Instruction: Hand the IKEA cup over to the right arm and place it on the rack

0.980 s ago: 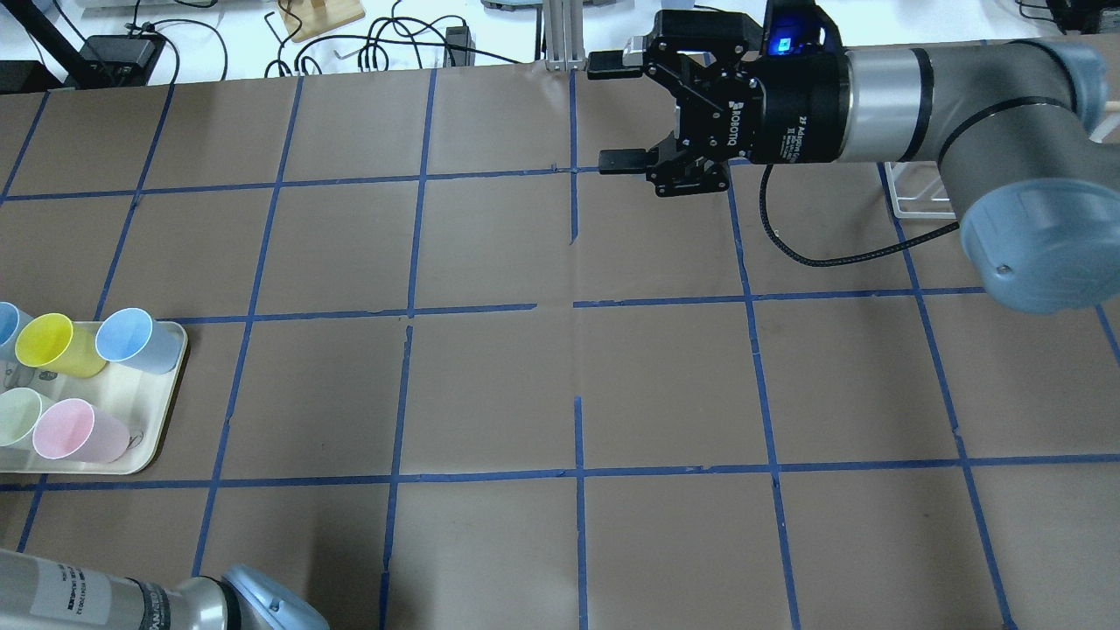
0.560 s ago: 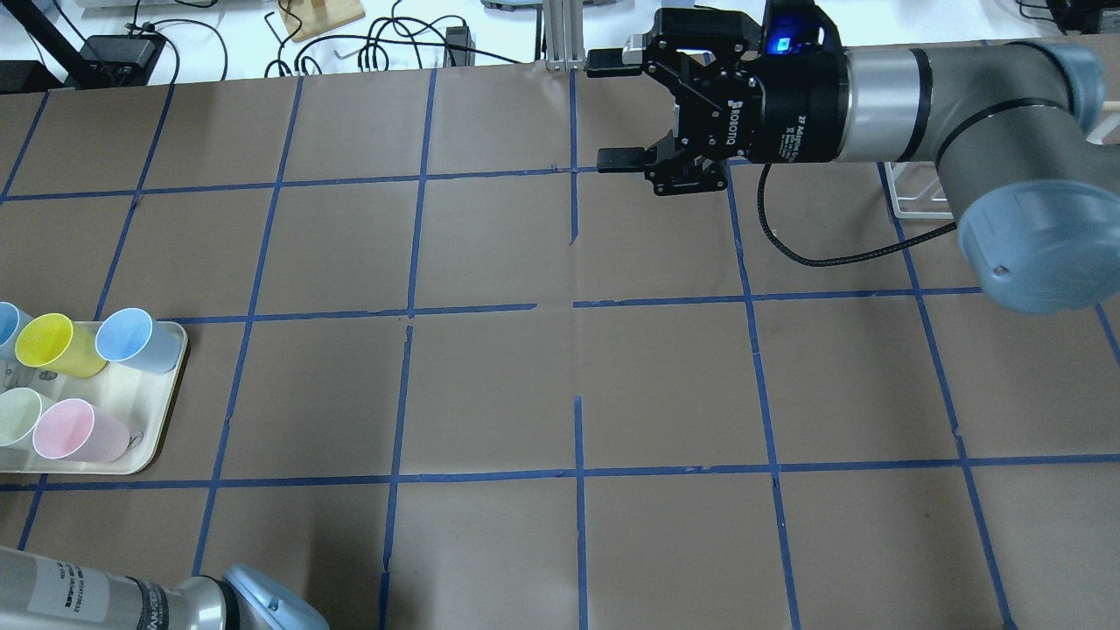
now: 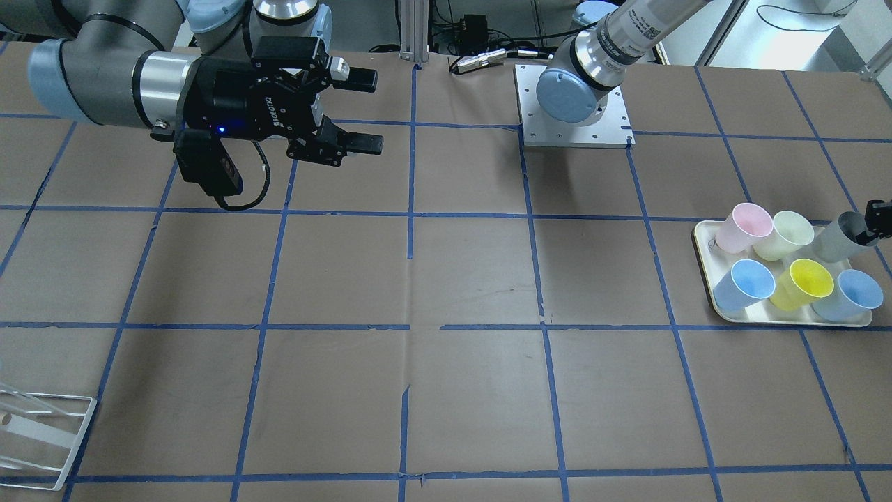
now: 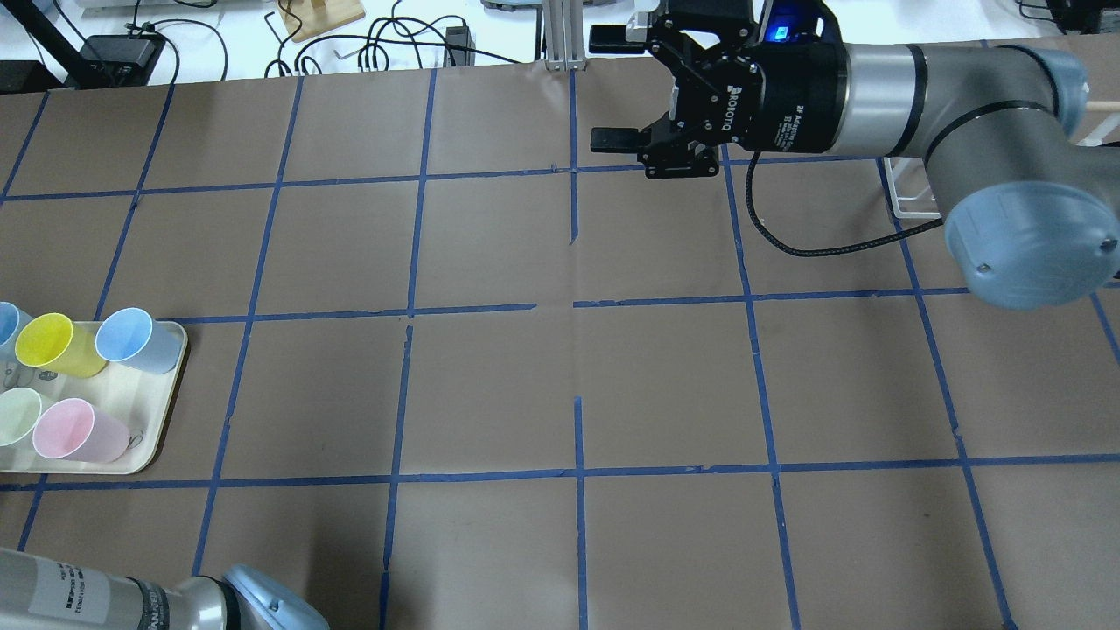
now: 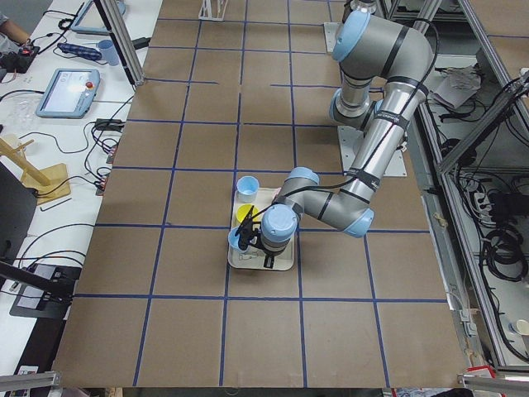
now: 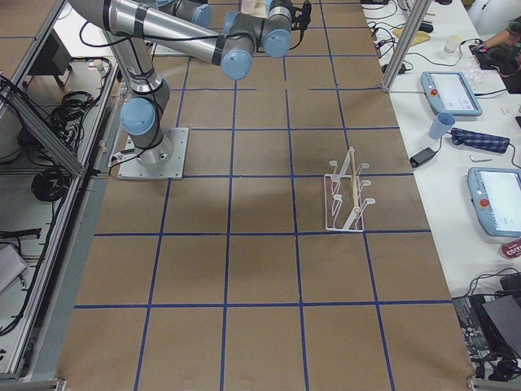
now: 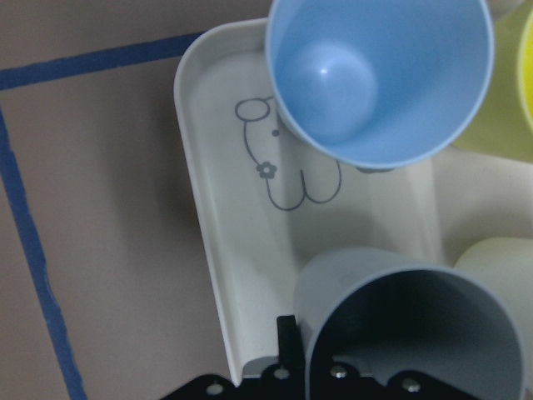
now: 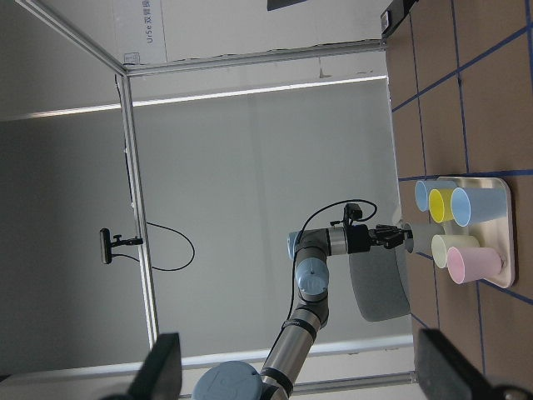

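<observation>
The IKEA cup (image 3: 838, 236) is pale grey and hangs tilted at the tray's outer end; it also fills the bottom of the left wrist view (image 7: 416, 333). My left gripper (image 3: 875, 223) is shut on its rim and holds it just over the cream tray (image 3: 787, 319). The right arm's gripper (image 4: 611, 87) is open and empty, held sideways above the far middle of the table; the front-facing view shows it too (image 3: 376, 111). The white wire rack (image 6: 346, 199) stands on the table's right side, partly behind the right arm in the overhead view (image 4: 919, 188).
The tray (image 4: 166, 411) holds a pink cup (image 3: 746, 226), a pale green cup (image 3: 784, 233), a yellow cup (image 3: 805, 282) and two light blue cups (image 3: 747, 284). Cables and stands lie past the table's far edge.
The right gripper has shifted a little toward the table's far edge, still open. The left arm's visible part and the cups on the tray have not moved.
</observation>
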